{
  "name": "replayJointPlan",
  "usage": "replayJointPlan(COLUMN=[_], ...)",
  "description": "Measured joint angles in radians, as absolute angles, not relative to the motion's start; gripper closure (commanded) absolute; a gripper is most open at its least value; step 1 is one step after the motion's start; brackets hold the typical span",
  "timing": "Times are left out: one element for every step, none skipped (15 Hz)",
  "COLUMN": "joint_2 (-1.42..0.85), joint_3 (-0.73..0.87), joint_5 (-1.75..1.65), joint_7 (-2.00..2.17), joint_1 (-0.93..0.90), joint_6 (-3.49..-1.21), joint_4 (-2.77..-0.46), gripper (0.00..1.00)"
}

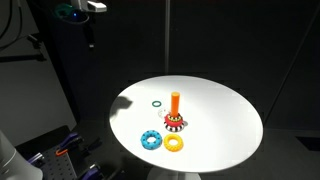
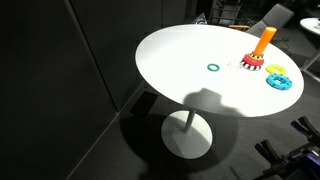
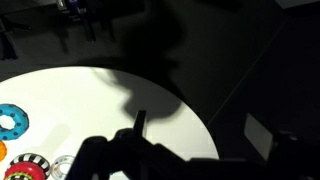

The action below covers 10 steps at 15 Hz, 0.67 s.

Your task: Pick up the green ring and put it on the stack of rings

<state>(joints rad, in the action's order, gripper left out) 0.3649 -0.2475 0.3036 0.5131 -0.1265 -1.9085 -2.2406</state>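
The green ring [image 1: 157,102] is small, thin and dark. It lies flat on the white round table [image 1: 220,120], just beside the stack of rings. It also shows in an exterior view [image 2: 213,68]. The stack is an upright orange peg [image 1: 174,103] with a red ring above a black-and-white ring at its base, seen in both exterior views [image 2: 252,62]. My gripper [image 1: 80,8] hangs high above the table's far edge, well away from the ring. In the wrist view its dark fingers [image 3: 200,135] stand apart with nothing between them. The green ring is out of the wrist view.
A blue toothed ring [image 1: 151,140] and a yellow ring [image 1: 174,143] lie loose in front of the stack. They also show in an exterior view, blue [image 2: 281,82] and yellow [image 2: 276,69]. The wrist view shows the blue ring [image 3: 10,122] and the red ring [image 3: 28,168]. Dark curtains surround the table.
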Motion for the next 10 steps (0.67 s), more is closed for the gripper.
replayJointPlan(joint_2=[0.365, 0.365, 0.365, 0.365, 0.364, 0.363, 0.36, 0.355, 0.347, 0.337], joint_3=[-0.247, -0.247, -0.247, -0.247, -0.247, -0.247, -0.244, -0.242, -0.239, -0.236], joint_5=[0.304, 0.304, 0.304, 0.304, 0.304, 0.303, 0.303, 0.303, 0.301, 0.297], joint_7=[0.513, 0.513, 0.513, 0.513, 0.513, 0.513, 0.513, 0.513, 0.513, 0.513], joint_1=[-0.127, -0.127, -0.127, -0.127, -0.127, -0.126, -0.125, -0.121, -0.115, -0.107], joint_6=[-1.909, -1.909, -1.909, -1.909, -1.909, -1.909, -1.909, -1.909, -1.91, -1.913], joint_4=[-2.241, -2.241, -2.241, -2.241, -2.241, -2.241, -2.241, -2.24, -2.239, -2.237], gripper=[0.0, 0.0, 0.0, 0.0, 0.0, 0.0, 0.0, 0.0, 0.0, 0.0])
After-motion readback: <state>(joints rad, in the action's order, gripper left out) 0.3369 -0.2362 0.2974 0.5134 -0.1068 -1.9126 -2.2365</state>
